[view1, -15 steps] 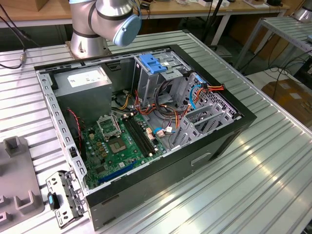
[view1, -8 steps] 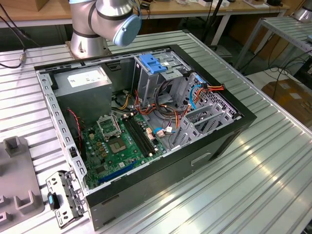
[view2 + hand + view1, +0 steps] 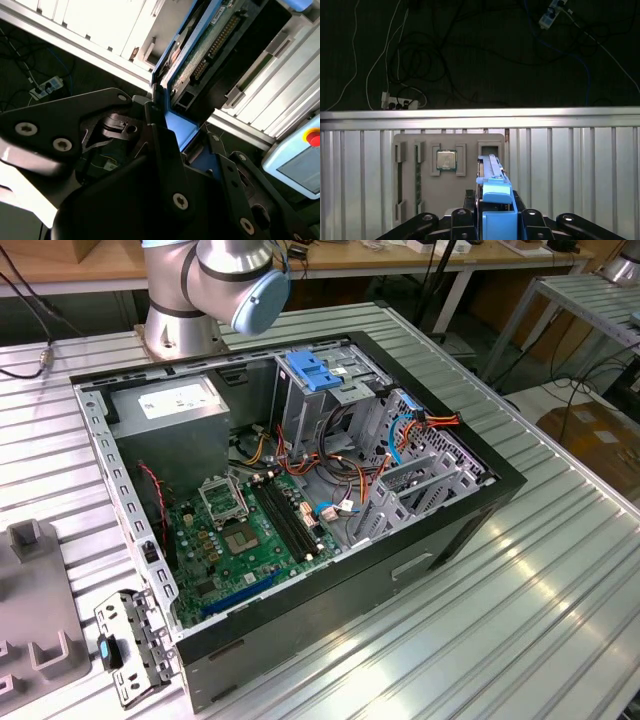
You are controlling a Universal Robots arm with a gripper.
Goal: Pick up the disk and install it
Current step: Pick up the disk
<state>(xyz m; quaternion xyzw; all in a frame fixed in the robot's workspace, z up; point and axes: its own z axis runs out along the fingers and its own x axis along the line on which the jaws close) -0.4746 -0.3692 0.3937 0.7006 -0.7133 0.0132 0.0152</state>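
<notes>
In the exterior view, a grey tray [image 3: 35, 610] is seen at the far left on the slatted table [image 3: 540, 600]. A metal bracket [image 3: 130, 645] with a small blue tab is laid just beside the near corner of the case [image 3: 460, 510]. The case is set across the middle of the table, open on its upper side. Inside it, a power supply [image 3: 175, 405] is mounted toward the exterior view's left. A green motherboard [image 3: 240, 530] is laid flat on the case floor beside it. Further right, a light-blue latch plate [image 3: 315, 370] is seated on top of the drive cage. Orange, red and blue cables [image 3: 420, 425] are bunched at the cage's right. The base of the arm [image 3: 215, 280] is fixed to the table behind the case.

In the first wrist view, a power strip [image 3: 400, 102] is seen on the dark floor beyond the table edge. The tray [image 3: 420, 175] is shown lying on the table, with a square chip [image 3: 446, 160] seated in one recess. The disk [image 3: 492, 175] is held edge-on in the gripper [image 3: 495, 215], in front of the tray's edge. A dark finger is pressed against each side of its blue carrier.

In the second wrist view, the gripper [image 3: 182, 132] is seen clamped on the disk [image 3: 210, 45], whose green circuit board and connector row are exposed. A pale-blue pendant [image 3: 300, 160] with a red button is seen past the gripper's links.
</notes>
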